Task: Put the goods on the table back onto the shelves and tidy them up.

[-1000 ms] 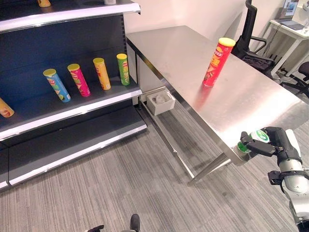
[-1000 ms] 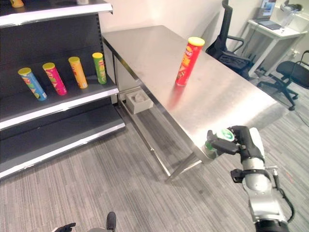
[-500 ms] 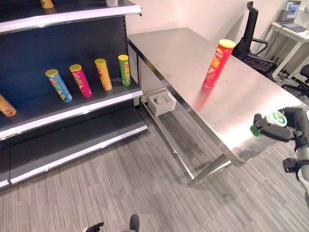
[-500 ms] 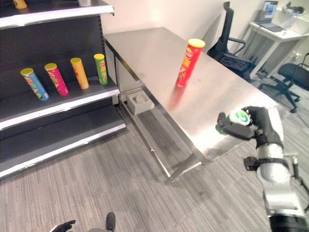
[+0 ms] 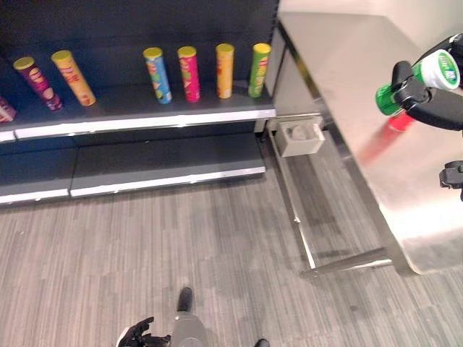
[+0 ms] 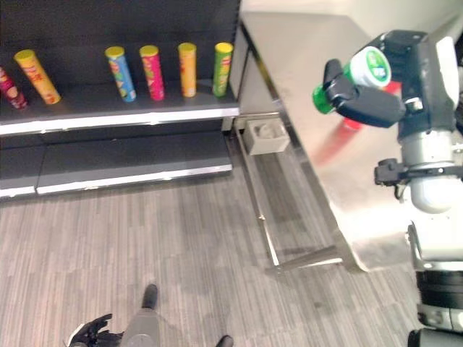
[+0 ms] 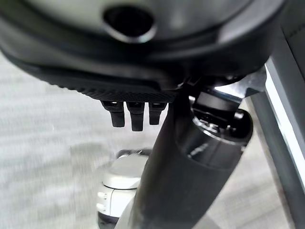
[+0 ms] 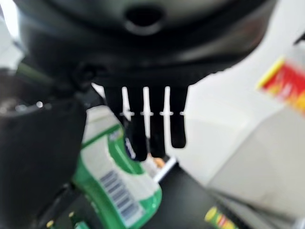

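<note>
Since the earlier frames the right hand (image 6: 369, 101) has risen from the table's near corner to the upper right of the frame, carrying the green can (image 6: 356, 74) with it; the camera has also swung toward the shelves, so the shift of the shelving across the picture is not a move of the goods.

Right hand: clenched around the green can, thumb and fingers wrapped about its body, white lid facing the camera. The can is held in the air above the steel table (image 5: 405, 181), tilted, clear of the surface. The right wrist view confirms the grasp: green label with a barcode (image 8: 116, 191) lies against the palm beside the fingers (image 8: 143, 119).

Red can (image 5: 399, 121): on the table, mostly hidden behind the right hand, its red reflection showing on the steel.

Shelf (image 5: 145, 116), upper left of the frame: six cans stand leaning in a row, namely a dark red can (image 5: 35, 78), an orange can (image 5: 72, 76), a blue can (image 5: 157, 74), a pink can (image 5: 189, 73), a yellow can (image 5: 225, 70) and a light green can (image 5: 258, 69). A small grey box (image 5: 300, 137) sits under the table's far end, just beside the shelf.

Left hand (image 6: 90, 334): at the bottom left of the frame, low, fingers open, holding nothing.
</note>
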Robot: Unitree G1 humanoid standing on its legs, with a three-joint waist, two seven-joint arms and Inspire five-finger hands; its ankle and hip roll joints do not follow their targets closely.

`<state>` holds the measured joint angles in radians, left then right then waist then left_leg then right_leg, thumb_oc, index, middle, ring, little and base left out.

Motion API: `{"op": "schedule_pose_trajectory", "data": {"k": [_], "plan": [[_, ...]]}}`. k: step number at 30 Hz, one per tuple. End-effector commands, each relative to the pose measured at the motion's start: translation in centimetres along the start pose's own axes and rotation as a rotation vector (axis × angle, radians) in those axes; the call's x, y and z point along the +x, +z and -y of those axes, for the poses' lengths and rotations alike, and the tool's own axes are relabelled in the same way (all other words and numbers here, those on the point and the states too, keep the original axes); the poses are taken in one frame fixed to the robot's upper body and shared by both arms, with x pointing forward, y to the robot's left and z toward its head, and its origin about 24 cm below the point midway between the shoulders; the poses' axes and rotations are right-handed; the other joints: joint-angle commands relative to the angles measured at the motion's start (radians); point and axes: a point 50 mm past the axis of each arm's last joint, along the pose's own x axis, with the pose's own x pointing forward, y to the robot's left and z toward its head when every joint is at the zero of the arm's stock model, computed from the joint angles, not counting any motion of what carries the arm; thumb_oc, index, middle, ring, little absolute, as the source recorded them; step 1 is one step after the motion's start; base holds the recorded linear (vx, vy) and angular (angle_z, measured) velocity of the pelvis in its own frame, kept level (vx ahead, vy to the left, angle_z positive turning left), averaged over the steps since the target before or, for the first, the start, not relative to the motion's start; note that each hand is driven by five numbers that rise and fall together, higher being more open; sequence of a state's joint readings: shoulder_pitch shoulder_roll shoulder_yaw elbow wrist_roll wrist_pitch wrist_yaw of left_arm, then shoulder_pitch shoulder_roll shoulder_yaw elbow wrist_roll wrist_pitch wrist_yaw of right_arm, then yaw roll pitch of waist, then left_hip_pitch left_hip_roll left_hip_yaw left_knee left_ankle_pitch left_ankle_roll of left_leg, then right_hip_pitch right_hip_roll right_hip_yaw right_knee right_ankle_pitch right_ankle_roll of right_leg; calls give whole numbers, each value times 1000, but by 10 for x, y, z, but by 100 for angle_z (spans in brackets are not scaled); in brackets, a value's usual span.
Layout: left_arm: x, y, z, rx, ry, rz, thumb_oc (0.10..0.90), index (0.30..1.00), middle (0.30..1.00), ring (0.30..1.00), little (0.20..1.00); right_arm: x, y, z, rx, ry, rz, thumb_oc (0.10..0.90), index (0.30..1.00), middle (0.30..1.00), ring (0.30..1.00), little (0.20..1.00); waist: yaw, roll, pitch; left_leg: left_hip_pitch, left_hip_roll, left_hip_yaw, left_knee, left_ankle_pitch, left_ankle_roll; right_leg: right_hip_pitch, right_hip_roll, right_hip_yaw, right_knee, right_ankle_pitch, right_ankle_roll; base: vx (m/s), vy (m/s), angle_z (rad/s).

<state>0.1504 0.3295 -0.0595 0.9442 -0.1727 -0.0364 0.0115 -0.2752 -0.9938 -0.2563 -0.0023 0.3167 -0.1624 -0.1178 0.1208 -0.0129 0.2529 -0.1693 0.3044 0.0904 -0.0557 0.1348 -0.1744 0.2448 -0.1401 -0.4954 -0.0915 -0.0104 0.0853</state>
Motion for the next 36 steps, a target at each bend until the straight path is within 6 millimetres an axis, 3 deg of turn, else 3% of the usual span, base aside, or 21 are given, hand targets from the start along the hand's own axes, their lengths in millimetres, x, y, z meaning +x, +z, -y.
{"op": "schedule_pose_trajectory", "data": {"k": [1,2,6,8,9,10,14,15,16,18,20,22,26,28,30,32,35,36], "plan": [[1,12,-6,115,-5,59,800,900,900,900,900,17,52,23,-49,-96,253,400,300,300,300,300,-4,-13,-146,72,-27,14,-21,10,-14,-58,-86,-12,45,-20,102,322,723,75],[1,14,-15,174,14,61,800,900,900,900,900,19,53,17,-46,-93,258,400,300,300,300,300,4,-27,-151,73,-98,27,25,-39,27,-65,-187,2,126,17,118,287,678,69],[0,16,-30,189,63,58,800,900,900,900,900,27,57,13,-56,-103,273,400,300,300,300,300,18,-44,-148,97,-193,57,34,-93,96,-121,-302,13,285,103,130,138,419,21],[-1,15,-35,185,78,57,800,900,900,900,900,30,59,11,-52,-102,280,400,300,300,300,300,15,-46,-141,113,-215,62,29,-101,116,-141,-327,28,339,127,126,70,210,3],[-1,16,-39,196,93,54,800,900,900,900,900,30,60,12,-48,-107,287,400,300,300,300,300,11,-44,-136,125,-225,63,19,-104,123,-161,-317,46,375,127,123,106,225,5],[-1,17,-44,181,110,55,800,900,900,900,900,29,60,13,-48,-104,286,400,300,300,300,300,-3,-37,-124,159,-239,56,-5,-106,135,-221,-254,117,429,95,104,150,276,0],[-1,17,-40,160,95,59,800,900,900,900,900,35,72,19,-30,-116,333,400,300,300,300,300,-18,-29,-109,204,-258,42,-22,-118,139,-284,-121,136,327,21,74,131,103,6],[-1,19,-37,157,83,65,800,900,900,900,900,36,73,21,-33,-123,336,400,300,300,300,300,-28,-32,-99,217,-265,33,-23,-123,140,-313,-79,149,276,25,71,66,5,3],[0,19,-37,157,82,66,800,900,900,900,900,36,73,21,-33,-124,337,400,300,300,300,300,-28,-30,-100,213,-263,33,-24,-119,140,-313,-76,147,266,33,69,80,-6,8],[1,25,-29,155,55,84,800,900,900,900,900,34,73,27,-44,-144,337,400,300,300,300,300,-55,-43,-83,236,-283,-8,-22,-133,138,-356,-13,229,160,66,87,154,-24,20],[1,25,-24,173,37,94,800,900,900,900,900,35,78,32,-48,-168,353,400,300,300,300,300,-56,-54,-92,234,-300,-26,-19,-141,142,-326,3,263,97,87,89,166,-64,46],[-1,15,-19,167,16,70,800,900,900,900,900,40,84,33,-60,-165,374,400,300,300,300,300,-51,-57,-127,244,-300,-30,-24,-148,136,-264,20,250,20,101,82,220,-120,88],[-2,6,-15,155,8,41,800,900,900,900,900,51,89,34,-81,-165,377,400,300,300,300,300,-41,-57,-156,254,-275,-42,-18,-161,111,-227,36,219,4,78,73,189,-130,28],[-2,5,-17,142,15,34,800,900,900,900,900,58,90,33,-97,-160,365,400,300,300,300,300,-27,-71,-152,242,-260,-50,45,-188,93,-210,41,202,4,64,63,122,-178,11],[-2,8,-19,117,25,45,800,900,900,900,900,68,95,31,-105,-146,365,400,300,300,300,300,-16,-91,-132,185,-251,-56,192,-224,59,-188,47,182,4,40,41,82,-191,16],[-3,9,-19,106,25,48,800,900,900,900,900,72,97,31,-104,-143,363,400,300,300,300,300,-16,-91,-123,158,-248,-59,252,-233,49,-180,48,175,4,32,33,14,-83,31],[-2,14,-22,103,34,62,800,900,900,900,900,85,101,38,-126,-153,344,400,300,300,300,300,9,-105,-87,56,-234,-86,448,-180,26,-147,57,156,4,11,6,10,-98,14],[-2,14,-23,95,41,62,800,900,900,900,900,92,103,39,-135,-151,327,400,300,300,300,300,18,-108,-74,9,-216,-80,453,-161,31,-131,64,141,4,-5,3,120,-62,33]]}}
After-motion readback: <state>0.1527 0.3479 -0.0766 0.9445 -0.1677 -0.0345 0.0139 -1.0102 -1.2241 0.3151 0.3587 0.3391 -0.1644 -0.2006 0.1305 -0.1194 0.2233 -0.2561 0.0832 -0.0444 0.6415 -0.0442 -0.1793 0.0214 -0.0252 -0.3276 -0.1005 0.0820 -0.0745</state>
